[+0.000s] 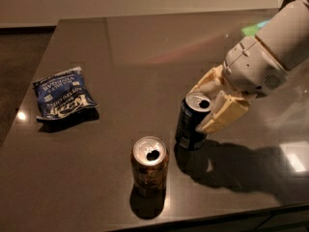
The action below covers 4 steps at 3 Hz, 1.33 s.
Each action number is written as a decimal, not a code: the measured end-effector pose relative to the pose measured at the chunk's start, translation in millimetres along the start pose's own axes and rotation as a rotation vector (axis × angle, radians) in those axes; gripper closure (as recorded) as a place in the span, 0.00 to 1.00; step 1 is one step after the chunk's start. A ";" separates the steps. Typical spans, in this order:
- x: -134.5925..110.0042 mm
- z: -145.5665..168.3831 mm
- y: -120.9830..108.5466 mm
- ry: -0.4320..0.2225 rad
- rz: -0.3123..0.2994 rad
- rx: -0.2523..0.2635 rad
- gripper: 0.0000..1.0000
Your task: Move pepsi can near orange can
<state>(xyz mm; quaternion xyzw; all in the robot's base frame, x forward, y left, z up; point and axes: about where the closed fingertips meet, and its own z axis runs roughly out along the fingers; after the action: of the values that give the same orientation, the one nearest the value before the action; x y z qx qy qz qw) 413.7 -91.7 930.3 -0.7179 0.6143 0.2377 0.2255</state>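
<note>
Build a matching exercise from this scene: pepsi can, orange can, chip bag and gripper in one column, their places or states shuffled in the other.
1. pepsi can
2. orange can
3. chip bag
4. gripper

A. lying flat at the left of the table
B. shut on the pepsi can, at the right
C. standing alone nearest the front edge
D. held in the gripper

Pairs: 1-D, 2-C, 3-A, 4-B

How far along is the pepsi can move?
Done: the gripper is clamped on the upper part of the pepsi can. In hand: it is right of and behind the orange can, a gap between them. Left: probably close that gap, set down, release.
</note>
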 end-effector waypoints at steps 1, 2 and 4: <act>-4.9 10.7 17.2 -0.004 -0.057 -0.034 1.00; -10.1 19.3 28.7 -0.005 -0.107 -0.057 1.00; -13.9 31.3 38.7 0.007 -0.159 -0.090 0.58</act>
<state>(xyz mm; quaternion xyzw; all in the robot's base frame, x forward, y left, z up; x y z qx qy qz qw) 371.6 -67.2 913.1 -0.7747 0.5447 0.2437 0.2091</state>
